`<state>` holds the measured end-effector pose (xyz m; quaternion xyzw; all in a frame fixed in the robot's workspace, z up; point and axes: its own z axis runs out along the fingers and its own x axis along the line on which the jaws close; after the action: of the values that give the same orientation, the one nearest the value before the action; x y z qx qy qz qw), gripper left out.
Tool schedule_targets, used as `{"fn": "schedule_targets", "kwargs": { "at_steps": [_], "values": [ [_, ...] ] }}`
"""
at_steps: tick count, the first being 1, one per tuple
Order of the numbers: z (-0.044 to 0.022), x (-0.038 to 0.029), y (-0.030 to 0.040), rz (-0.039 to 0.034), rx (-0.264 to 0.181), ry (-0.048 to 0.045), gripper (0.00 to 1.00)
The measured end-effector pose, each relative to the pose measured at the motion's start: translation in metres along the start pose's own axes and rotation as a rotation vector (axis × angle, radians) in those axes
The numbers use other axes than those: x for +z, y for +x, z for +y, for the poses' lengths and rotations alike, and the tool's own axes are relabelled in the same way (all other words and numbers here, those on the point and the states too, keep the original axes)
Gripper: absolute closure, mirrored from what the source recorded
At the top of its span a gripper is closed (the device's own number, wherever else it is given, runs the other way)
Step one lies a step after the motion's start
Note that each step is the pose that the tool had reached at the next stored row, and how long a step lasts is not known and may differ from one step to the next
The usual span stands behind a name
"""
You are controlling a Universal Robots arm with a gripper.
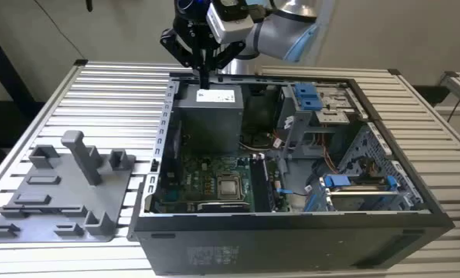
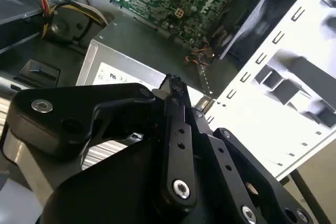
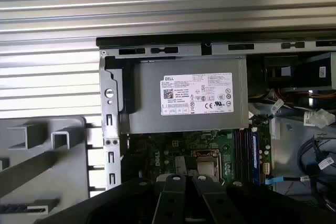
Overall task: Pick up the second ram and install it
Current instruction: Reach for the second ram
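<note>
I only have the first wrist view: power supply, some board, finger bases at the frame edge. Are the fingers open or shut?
Observer: Shut. In the second wrist view the gripper has its jaws pressed together.
Operator: Where is it over the case?
Observer: In the exterior view the gripper hangs over the power supply, at the end of the case farthest from that camera.
Operator: The tray is cut off for me. What's on it?
Observer: A tall upright post stands on the tray, which lies at the exterior view's left of the case.
</note>
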<state>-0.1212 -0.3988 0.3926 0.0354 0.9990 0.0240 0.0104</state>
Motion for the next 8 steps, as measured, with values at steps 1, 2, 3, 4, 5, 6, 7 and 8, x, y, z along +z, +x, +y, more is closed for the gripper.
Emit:
{"fn": "schedule_targets", "kwargs": {
  "at_steps": [1,2,3,4,5,6,7,8],
  "values": [
    [0.0,0.0,0.0,0.0,0.0,0.0,0.89],
    [0.0,0.0,0.0,0.0,0.0,0.0,0.89],
    [0.0,0.0,0.0,0.0,0.0,0.0,0.89],
    [0.0,0.0,0.0,0.0,0.0,0.0001,0.89],
    [0.0,0.0,0.0001,0.0,0.0,0.0,0.89],
    [-0.0001,-0.0001,0.0005,0.0,0.0,0.0001,0.89],
    [-0.0002,-0.0001,0.0012,0.0,0.0,0.0002,0.89],
    [-0.0002,-0.0001,0.0017,0.0,0.0,0.0001,0.89]
  ]
}}
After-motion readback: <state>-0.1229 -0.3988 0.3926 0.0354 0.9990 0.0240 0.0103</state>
